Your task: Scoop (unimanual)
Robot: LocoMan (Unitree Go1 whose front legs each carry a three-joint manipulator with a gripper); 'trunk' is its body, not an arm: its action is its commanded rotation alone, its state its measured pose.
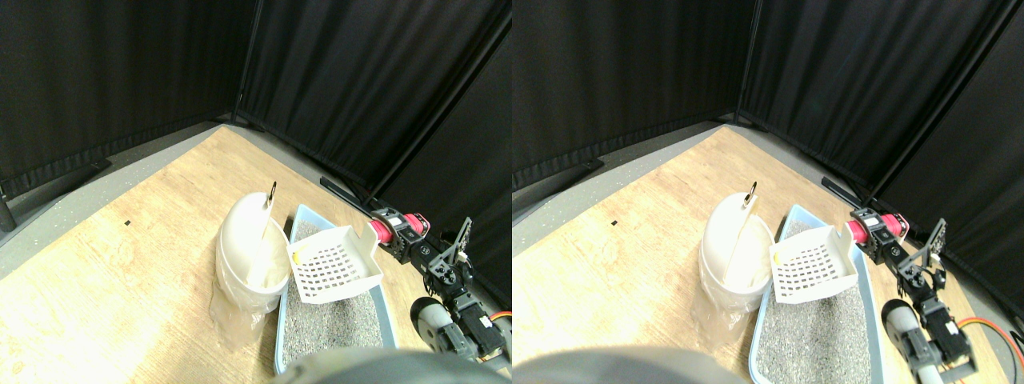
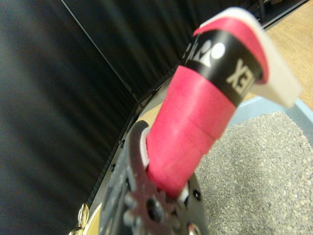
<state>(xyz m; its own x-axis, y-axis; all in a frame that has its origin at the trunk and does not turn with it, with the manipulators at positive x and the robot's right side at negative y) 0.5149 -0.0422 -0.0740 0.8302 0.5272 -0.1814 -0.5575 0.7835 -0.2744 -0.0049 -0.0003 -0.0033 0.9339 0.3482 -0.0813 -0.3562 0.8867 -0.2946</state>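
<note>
The white slotted plastic scoop (image 1: pixel 336 264) hangs raised over the grey litter (image 1: pixel 332 320), its pink-wrapped handle (image 2: pixel 193 127) clamped tight in the right hand (image 1: pixel 390 232). Ahead of the hand, past the scoop, stands the white lined bin (image 1: pixel 250 256); below sits the pale blue litter tray (image 1: pixel 282 336) on the wooden floor (image 1: pixel 136 248).

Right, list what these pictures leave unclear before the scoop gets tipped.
- Small yellow lump in the scoop: stereo view, too small to identify.
- Bin contents: stereo view, hidden by its swing lid.
- Litter tray: near end cut off by the bottom edge and the blurred shape.
- Scoop basket: out of the wrist view; the red handle takes up its middle.
- Tool: stereo view too small, and the handle covers the gap in the wrist view.
</note>
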